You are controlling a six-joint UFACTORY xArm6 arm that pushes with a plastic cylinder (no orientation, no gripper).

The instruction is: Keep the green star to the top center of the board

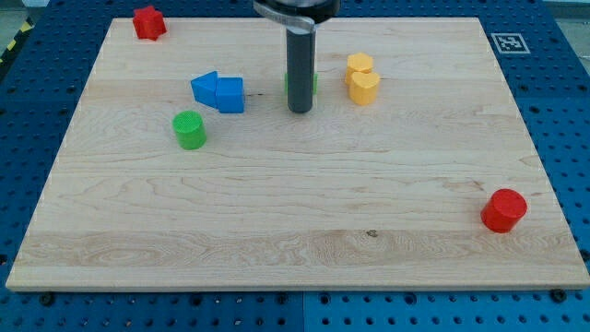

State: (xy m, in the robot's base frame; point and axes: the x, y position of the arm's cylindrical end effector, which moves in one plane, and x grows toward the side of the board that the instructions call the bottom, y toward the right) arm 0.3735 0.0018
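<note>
The dark rod comes down from the view's top centre, and my tip rests on the wooden board. The green star is almost wholly hidden behind the rod; only a thin green edge shows on each side of the rod, a little above the tip. The tip stands directly in front of it, touching or nearly touching it; I cannot tell which.
Two blue blocks lie together to the left of the rod. A green cylinder sits below them. Two yellow blocks sit right of the rod. A red block is at the top left, a red cylinder at the lower right.
</note>
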